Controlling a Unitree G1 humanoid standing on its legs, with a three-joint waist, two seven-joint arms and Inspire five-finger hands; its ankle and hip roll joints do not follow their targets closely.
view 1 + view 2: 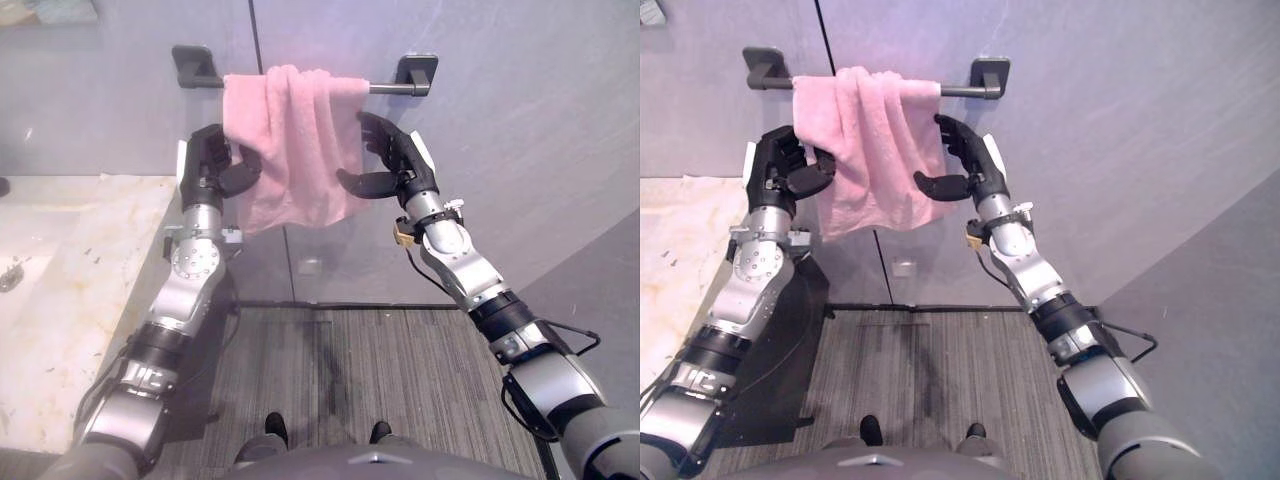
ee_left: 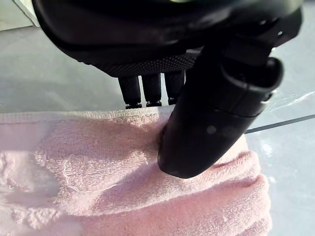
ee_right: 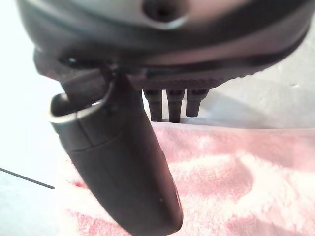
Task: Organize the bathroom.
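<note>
A pink towel (image 1: 290, 150) hangs bunched over a black wall bar (image 1: 395, 88), with its folds uneven. My left hand (image 1: 210, 165) is at the towel's left edge. In the left wrist view its thumb (image 2: 211, 123) presses into the towel's (image 2: 98, 172) front while the fingers reach behind the edge, pinching the cloth. My right hand (image 1: 395, 160) is spread wide at the towel's right edge. Its thumb (image 3: 128, 167) lies across the front of the towel (image 3: 236, 182), and its straight fingers end at the hem.
A pale marble counter (image 1: 60, 280) with a sink (image 1: 10, 270) runs along the left, close to my left arm. Grey wall panels rise behind the bar. Striped grey carpet (image 1: 380, 370) covers the floor below.
</note>
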